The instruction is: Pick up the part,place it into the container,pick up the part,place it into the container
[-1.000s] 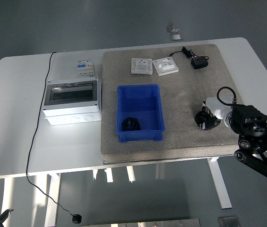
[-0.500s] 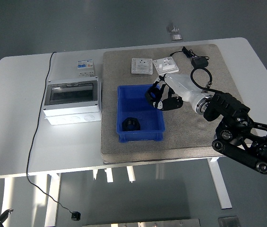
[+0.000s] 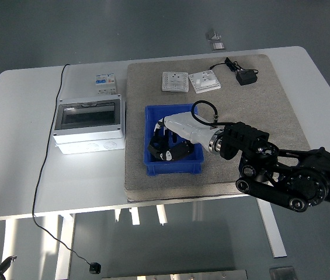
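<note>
**Right hand down in the blue bin with the second part**

Head view — the robot's white-shelled right hand (image 3: 167, 140) has swung from the right side of the grey felt mat (image 3: 240, 111), where it was closing on a part a second ago, across to the open blue plastic bin (image 3: 173, 111), and now reaches down inside it. Half a second ago it was only over the bin's right rim; now its fingertips sit low at the near-left of the bin floor. That suggests the second placement is nearly done, with only the release and withdrawal left.

The fingers (image 3: 163, 135) are curled downward around dark shapes at the bin floor — the small black round parts (image 3: 163, 154). I cannot tell whether the hand grips one or has let go, nor separate the two parts.

The mat's right side no longer shows any part. The left arm is barely visible at the bottom-left corner.
</note>
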